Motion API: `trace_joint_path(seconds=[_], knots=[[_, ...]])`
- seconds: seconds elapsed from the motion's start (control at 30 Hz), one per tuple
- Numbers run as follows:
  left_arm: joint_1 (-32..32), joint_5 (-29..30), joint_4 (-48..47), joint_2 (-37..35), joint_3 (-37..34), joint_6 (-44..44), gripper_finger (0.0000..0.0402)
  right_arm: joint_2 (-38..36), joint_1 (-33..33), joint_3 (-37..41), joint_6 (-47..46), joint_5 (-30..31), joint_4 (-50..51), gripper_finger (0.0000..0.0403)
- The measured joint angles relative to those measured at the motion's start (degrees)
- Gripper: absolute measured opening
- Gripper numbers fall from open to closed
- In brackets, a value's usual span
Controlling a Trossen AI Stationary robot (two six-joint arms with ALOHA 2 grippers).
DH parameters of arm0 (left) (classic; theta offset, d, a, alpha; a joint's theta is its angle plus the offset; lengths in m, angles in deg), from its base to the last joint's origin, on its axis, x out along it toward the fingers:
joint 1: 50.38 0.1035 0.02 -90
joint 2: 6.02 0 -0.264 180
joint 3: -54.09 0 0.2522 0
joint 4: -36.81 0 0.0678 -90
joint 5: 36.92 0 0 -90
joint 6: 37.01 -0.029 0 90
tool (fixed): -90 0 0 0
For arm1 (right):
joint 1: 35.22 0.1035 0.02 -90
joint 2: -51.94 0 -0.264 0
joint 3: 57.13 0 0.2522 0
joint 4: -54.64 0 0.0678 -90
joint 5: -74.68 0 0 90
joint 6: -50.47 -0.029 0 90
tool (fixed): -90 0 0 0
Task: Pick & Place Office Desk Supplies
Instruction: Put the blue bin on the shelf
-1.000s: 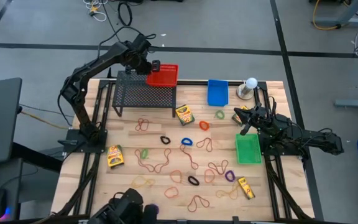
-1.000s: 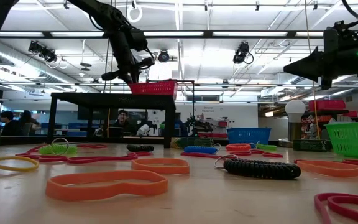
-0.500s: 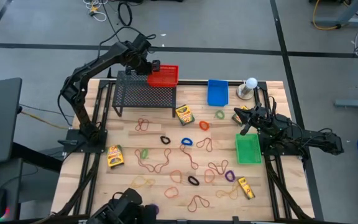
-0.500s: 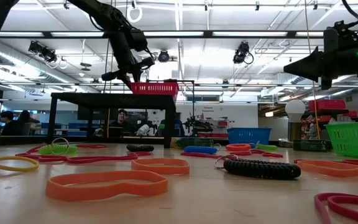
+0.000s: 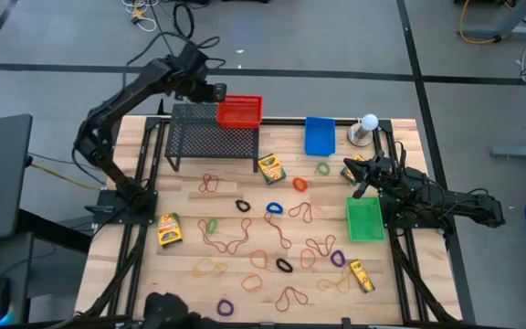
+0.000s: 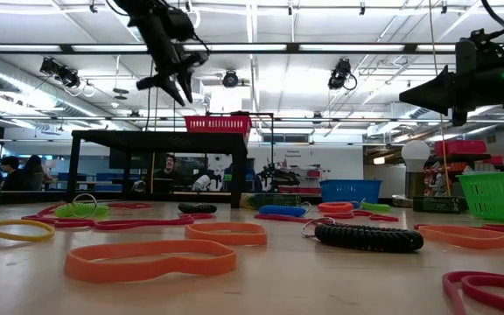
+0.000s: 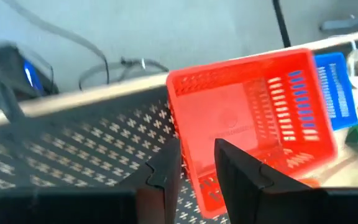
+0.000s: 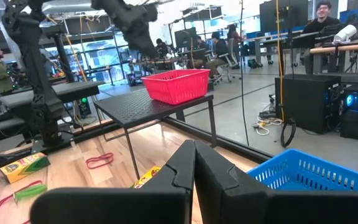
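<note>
Backed the left gripper (image 5: 210, 90) off up and to the left in the high view, clear of the red basket (image 5: 239, 111). Kept its fingers (image 7: 165, 169) apart with nothing between them. Left that basket standing alone at the right end of the black mesh shelf (image 5: 213, 139), upper centre-left. Probably finished a placement there, so freed that arm for another pick. Parked the right gripper (image 5: 362, 175) at centre right with fingers pressed together, holding nothing visible.

Pale wooden plank table (image 5: 176, 196), matte. Perforated dark metal shelf, flat-topped on thin legs. Rigid lattice plastic in the red, blue (image 5: 320, 135) and green (image 5: 365, 219) baskets, all rectangular. Yellow cardboard crayon boxes (image 5: 270, 168), flat and boxy, scattered over the table. Thin, limp rubber-band loops (image 5: 272, 239) in several colours across the lower middle, lying flat, some overlapping.
</note>
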State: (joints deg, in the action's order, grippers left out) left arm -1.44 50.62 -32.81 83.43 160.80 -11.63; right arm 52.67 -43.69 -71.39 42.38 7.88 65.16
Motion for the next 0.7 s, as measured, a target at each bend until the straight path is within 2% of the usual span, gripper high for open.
trace_joint_path(seconds=[0.1,0.23,0.33,0.43,0.57,0.7], knots=[[-2.06,2.88,0.30,-2.65,0.00,-5.86,0.0103,0.00,0.00,-0.01,-0.01,0.00,0.00,0.0011],[-7.91,7.94,3.52,-5.85,-2.02,-8.52,0.0086,0.00,0.00,-0.01,0.01,0.00,0.02,0.0011],[-13.78,8.04,12.39,-8.66,-8.79,-9.83,0.0053,0.00,0.00,0.00,-0.01,0.00,0.00,0.0011],[-19.35,7.06,25.73,-11.64,-18.19,-9.61,0.0012,0.00,0.00,0.01,-0.01,0.00,0.00,0.0011],[-25.52,4.85,44.36,-15.34,-29.53,-9.61,0.0007,0.00,-0.01,0.00,0.01,0.14,0.01,0.0011],[-29.18,5.45,50.02,-15.21,-33.29,-3.07,0.0011,0.00,0.00,-0.01,-0.03,0.13,0.00,0.0011]])
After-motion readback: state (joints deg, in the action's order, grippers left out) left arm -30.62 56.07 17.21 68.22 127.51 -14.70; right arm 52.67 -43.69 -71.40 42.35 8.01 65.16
